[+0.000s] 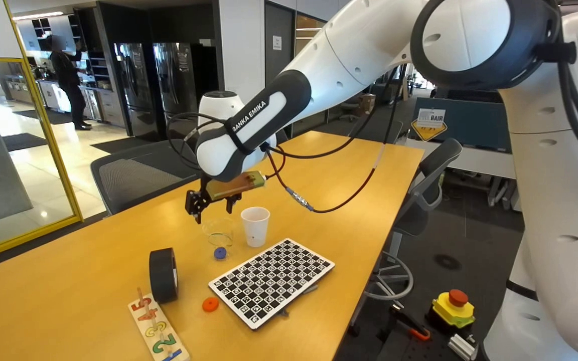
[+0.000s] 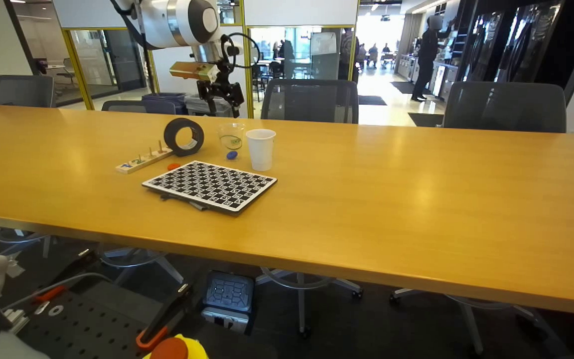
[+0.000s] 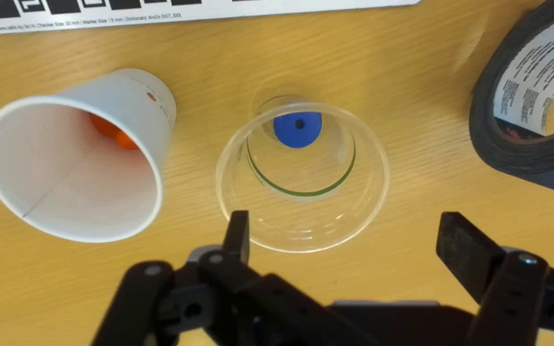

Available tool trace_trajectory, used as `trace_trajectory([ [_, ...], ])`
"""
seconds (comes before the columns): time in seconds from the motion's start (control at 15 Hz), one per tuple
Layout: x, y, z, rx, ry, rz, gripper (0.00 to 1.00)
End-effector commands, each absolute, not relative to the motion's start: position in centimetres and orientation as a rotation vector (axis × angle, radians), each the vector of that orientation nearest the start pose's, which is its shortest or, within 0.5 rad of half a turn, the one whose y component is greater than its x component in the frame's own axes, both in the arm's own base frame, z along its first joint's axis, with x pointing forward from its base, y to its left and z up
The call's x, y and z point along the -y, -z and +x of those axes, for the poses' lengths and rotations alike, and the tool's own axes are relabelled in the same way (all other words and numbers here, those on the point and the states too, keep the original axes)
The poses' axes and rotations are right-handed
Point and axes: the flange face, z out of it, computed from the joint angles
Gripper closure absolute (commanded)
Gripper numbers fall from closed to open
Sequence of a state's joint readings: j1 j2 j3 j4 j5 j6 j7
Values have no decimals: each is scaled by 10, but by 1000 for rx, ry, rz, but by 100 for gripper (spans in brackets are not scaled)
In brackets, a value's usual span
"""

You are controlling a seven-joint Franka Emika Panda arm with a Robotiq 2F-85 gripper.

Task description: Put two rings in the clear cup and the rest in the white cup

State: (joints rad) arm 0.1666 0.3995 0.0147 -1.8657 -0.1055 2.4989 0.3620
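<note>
Jaws stand wide apart with nothing between them, so my gripper [image 3: 343,223] carries no load. The clear cup [image 3: 301,226] is upright below, a blue ring [image 3: 297,130] lying at its bottom, and I take that to be one of the two meant for it. Just beside it, not touching, the white cup [image 3: 72,180] is upright too and has at least one orange ring [image 3: 102,126] inside; the near wall may hide more, so I can't give a count. I'd guess the pair stand close, mouths up, so that sorting from overhead needs only a small sideways shift. A loose ring [image 1: 210,304], orange as well, lies flat on the table [image 1: 93,271] between the tape [image 1: 162,275] and the checkered board [image 1: 271,280]; to me it looks like the one left to place. The tape rests on its edge by the peg strip [image 1: 161,333], likely just parked, and the board I'd put down to camera setup.

As for the arm [image 1: 339,60], I have it stretched over the table, sloping down, then bent so the fingers [image 3: 236,235] point at the table top. In both exterior views they hang above the clear cup, apart from its rim. I'd lift before swinging toward the loose ring, since a low sweep could tip a light cup
</note>
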Motion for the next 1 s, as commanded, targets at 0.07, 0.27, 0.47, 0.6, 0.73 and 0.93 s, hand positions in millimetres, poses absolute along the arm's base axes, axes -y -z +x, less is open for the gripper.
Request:
trace_trajectory([
  [0.07, -157, -342, 585, 4, 370, -3106, 0],
  [0.27, -191, -332, 538, 273, 297, -3103, 0],
  [0.47, -219, -317, 497, 538, 213, -3089, 0],
  [0.6, -234, -305, 477, 719, 151, -3070, 0],
  [0.73, -247, -294, 464, 891, 112, -3031, 0],
  [0.93, -262, -282, 459, 1147, 61, -2963, 0],
])
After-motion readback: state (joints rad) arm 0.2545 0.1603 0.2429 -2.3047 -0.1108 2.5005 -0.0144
